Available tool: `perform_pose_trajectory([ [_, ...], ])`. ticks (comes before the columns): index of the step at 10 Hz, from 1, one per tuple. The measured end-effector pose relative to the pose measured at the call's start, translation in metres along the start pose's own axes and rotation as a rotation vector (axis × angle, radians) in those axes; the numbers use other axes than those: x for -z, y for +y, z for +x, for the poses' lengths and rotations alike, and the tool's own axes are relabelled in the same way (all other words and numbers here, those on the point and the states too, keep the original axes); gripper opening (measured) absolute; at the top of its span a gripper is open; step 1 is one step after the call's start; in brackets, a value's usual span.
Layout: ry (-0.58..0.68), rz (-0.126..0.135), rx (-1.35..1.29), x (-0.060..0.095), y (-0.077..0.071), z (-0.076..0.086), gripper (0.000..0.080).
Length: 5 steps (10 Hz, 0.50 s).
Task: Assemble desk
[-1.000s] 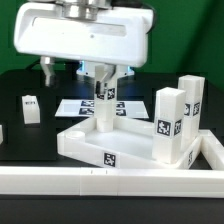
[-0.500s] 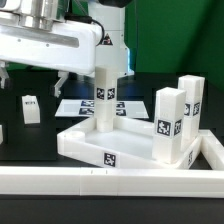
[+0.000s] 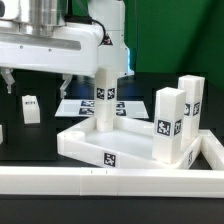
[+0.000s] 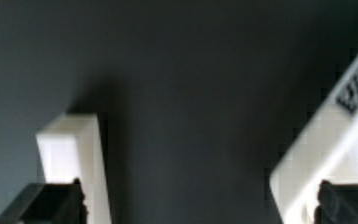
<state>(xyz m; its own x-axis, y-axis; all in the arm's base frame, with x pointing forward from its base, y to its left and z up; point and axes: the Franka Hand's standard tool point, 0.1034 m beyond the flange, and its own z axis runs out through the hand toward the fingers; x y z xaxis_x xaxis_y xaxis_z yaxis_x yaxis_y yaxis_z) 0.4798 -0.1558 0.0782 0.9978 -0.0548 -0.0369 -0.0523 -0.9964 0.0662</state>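
Observation:
The desk slab [image 3: 85, 140] lies rim-up at the centre of the exterior view. One white leg [image 3: 105, 95] stands upright at its far corner, and two more legs [image 3: 170, 127] stand at its right side. A fourth, loose leg [image 3: 30, 108] lies on the black table at the exterior view's left. My gripper [image 3: 37, 84] hangs open above and just right of that loose leg, holding nothing. In the wrist view the open gripper [image 4: 202, 205] has only dark table between its fingertips, and the leg [image 4: 69, 160] shows by one finger.
The marker board [image 3: 80, 106] lies flat behind the slab. A long white rail [image 3: 110, 184] runs along the front, turning up at the right. A small white piece [image 3: 2, 132] sits at the left edge. A white tagged edge [image 4: 345, 120] shows in the wrist view.
My gripper has left the upright leg at the slab's far corner and moved to the exterior view's left, ending above the loose leg. The leg stays standing in the slab.

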Motion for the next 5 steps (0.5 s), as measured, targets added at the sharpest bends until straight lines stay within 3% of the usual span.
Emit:
perform_pose_trajectory([
  [3,-0.165,0.029,0.027,-0.009,0.022,-0.017,0.0648],
  [5,-0.316,0.05,0.023,-0.01,0.017,-0.022,0.0648],
])
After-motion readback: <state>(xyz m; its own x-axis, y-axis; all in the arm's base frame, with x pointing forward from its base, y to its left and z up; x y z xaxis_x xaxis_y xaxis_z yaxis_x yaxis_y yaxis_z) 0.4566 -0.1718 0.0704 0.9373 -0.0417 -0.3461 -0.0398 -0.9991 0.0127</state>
